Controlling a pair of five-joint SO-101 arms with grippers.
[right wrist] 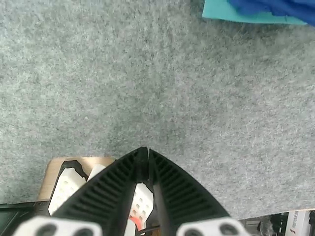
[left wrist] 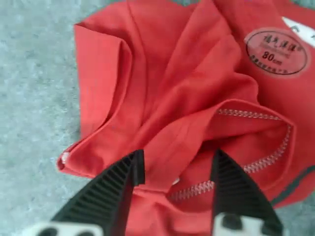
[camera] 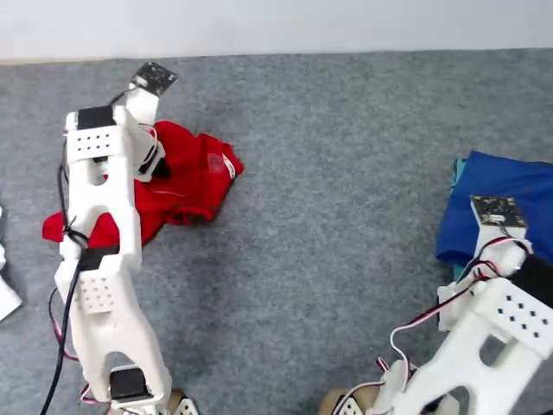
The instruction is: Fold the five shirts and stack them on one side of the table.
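From the high view, we have the left arm (camera: 104,216) stretched over the crumpled red shirt (camera: 194,177) on the left side of the grey table (camera: 346,173). Well apart, the right arm (camera: 492,328) sits low at the right, just beside the blue shirt (camera: 505,194) at the right edge.

On to the left wrist view: the left gripper (left wrist: 178,160) is spread wide, its fingers (left wrist: 118,182) straddling a raised fold of the red shirt (left wrist: 187,88), and a round label (left wrist: 283,46) faces up.

Over to the right wrist view: the right gripper (right wrist: 147,151) is pressed closed on nothing, above bare table. Farther off we see the blue shirt (right wrist: 275,6) lying on a teal garment (right wrist: 246,14).
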